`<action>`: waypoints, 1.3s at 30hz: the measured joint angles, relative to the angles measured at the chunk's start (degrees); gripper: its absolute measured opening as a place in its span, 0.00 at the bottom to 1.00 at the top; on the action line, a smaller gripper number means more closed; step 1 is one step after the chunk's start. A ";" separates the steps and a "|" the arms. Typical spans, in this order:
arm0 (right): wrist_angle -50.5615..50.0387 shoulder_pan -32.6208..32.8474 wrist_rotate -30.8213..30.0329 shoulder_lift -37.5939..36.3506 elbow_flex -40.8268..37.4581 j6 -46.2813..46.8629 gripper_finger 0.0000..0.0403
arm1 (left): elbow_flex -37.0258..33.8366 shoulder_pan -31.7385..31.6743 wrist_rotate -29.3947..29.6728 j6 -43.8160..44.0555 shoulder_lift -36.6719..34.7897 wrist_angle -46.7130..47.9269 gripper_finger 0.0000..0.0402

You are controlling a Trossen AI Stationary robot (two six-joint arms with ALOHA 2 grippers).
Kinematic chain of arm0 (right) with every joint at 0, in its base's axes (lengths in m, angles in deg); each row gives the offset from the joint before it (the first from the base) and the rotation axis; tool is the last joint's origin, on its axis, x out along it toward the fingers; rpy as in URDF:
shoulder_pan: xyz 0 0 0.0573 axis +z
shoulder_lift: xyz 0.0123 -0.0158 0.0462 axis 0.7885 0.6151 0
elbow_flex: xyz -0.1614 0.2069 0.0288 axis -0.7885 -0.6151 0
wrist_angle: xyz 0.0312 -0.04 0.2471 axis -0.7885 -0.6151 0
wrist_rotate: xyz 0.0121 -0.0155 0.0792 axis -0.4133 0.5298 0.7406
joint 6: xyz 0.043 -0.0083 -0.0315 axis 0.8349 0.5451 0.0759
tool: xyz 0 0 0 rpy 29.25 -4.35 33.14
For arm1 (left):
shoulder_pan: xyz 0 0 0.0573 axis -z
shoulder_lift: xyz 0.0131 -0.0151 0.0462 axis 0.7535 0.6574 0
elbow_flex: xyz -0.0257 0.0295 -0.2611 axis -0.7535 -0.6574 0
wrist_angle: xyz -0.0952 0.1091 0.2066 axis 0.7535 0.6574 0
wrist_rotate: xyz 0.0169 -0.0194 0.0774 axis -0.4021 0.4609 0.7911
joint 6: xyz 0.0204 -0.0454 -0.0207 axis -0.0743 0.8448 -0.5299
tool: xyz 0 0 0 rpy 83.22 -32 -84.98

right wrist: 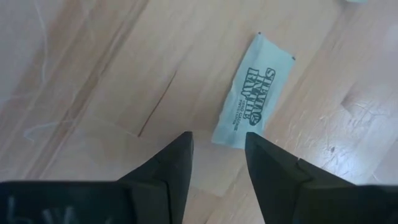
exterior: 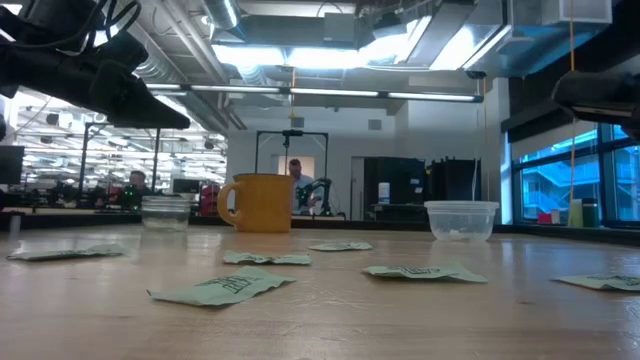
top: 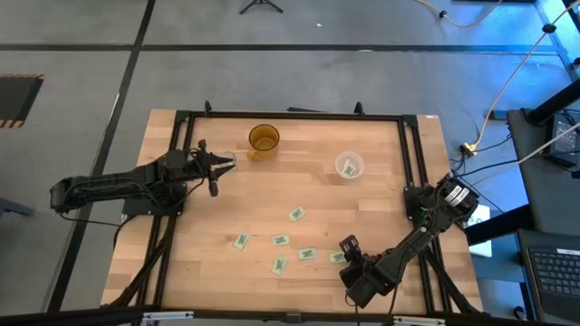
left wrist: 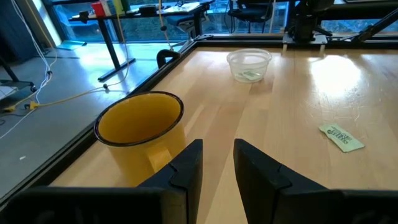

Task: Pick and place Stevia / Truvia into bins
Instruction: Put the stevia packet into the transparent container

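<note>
Several white Stevia packets with green print lie flat on the wooden table; one packet [top: 337, 257] [right wrist: 252, 99] lies nearest my right gripper. My right gripper [top: 349, 246] [right wrist: 217, 155] hangs open just above that packet's near end, pointing steeply down, and touches nothing. A wider clear plastic bin [top: 349, 166] [left wrist: 249, 62] stands at the far right with a packet inside. A small glass bin [exterior: 166, 212] stands near my left gripper [top: 217, 167] [left wrist: 217, 162], which waits open at the far left.
An amber cup [top: 264, 139] [left wrist: 140, 121] stands at the far edge, just ahead of my left gripper. The other packets [top: 280, 240] are scattered over the table's near middle. A black frame [top: 406, 145] runs around the tabletop. A person shows in the room beyond.
</note>
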 joint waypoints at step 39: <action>0.34 -0.20 -1.22 0.26 -0.17 0.14 0.09 | 0.00 0.00 0.00 0.00 0.00 0.00 0.21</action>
